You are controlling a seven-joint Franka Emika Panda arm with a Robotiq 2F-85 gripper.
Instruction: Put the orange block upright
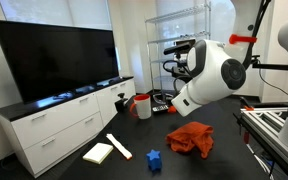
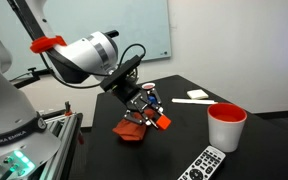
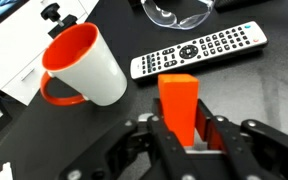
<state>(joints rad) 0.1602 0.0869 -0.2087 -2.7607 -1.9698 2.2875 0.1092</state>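
My gripper (image 3: 180, 138) pinches the orange block (image 3: 177, 100) by one end; its long axis stands crosswise to the jaws.

Cup (image 3: 84, 62) and remote (image 3: 196, 52) stand close ahead of the fingers (image 3: 224, 136); clear safety glasses lie just beyond the remote.

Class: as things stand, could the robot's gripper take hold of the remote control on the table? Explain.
Probably not yet: the gripper is shut on the orange block, so its jaws are occupied. The remote control itself lies uncovered beside the cup, so the way looks free once the block is set down.
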